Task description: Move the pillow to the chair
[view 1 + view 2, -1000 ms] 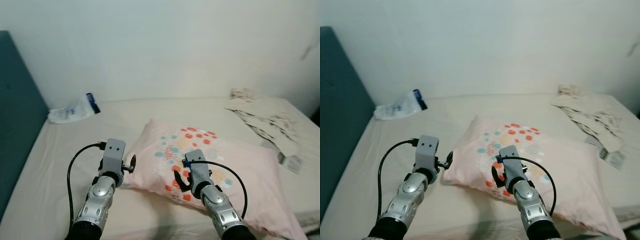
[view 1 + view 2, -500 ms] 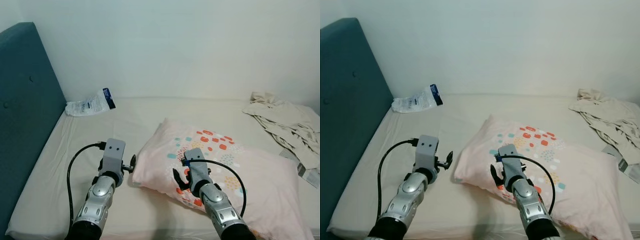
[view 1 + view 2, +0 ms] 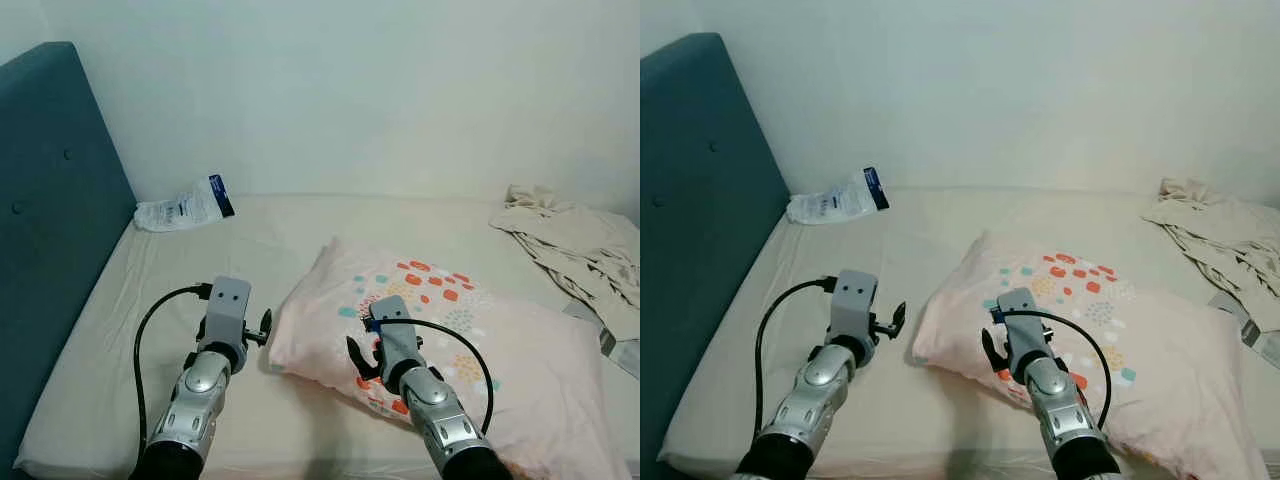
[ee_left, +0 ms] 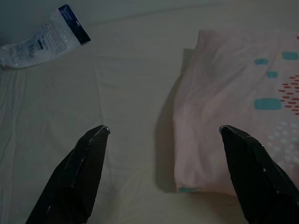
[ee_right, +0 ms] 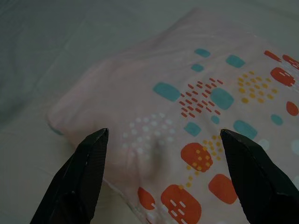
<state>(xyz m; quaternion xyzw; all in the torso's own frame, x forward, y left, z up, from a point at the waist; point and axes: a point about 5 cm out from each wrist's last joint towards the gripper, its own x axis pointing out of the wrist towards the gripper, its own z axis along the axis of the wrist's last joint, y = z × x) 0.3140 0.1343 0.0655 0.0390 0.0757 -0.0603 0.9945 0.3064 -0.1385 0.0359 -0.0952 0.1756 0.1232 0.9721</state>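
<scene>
Lying on the beige bed (image 3: 150,330), the pink pillow (image 3: 520,350) with its coloured dots and blocks is stretching from about the middle of the mattress toward the right edge, its near-left corner pointing at the robot's arms; the left pincer (image 4: 161,133) is hovering over bare sheet just beside that corner, its two black fingers (image 4: 79,172) spread wide, one over the sheet and the other over the pillow's edge, touching nothing; the right pincer (image 5: 161,133) is hanging above the pillow's patterned top, its fingers (image 5: 81,172) likewise spread wide with the orange and teal print showing between them, and whether the tips are touching the fabric cannot be told; in the eye views both silver arms are reaching forward from the near edge of the bed, the left arm (image 3: 205,380) over the sheet and the right arm (image 3: 425,400) over the pillow's near side, each trailing a black cable; a dark teal headboard (image 3: 50,220) is standing along the bed's left edge; a white plastic packet (image 3: 180,208) with a dark blue end is lying at the far left corner against the white wall (image 3: 350,90); a crumpled pale cloth (image 3: 570,250) is sprawling at the far right corner, well apart from the pillow.
</scene>
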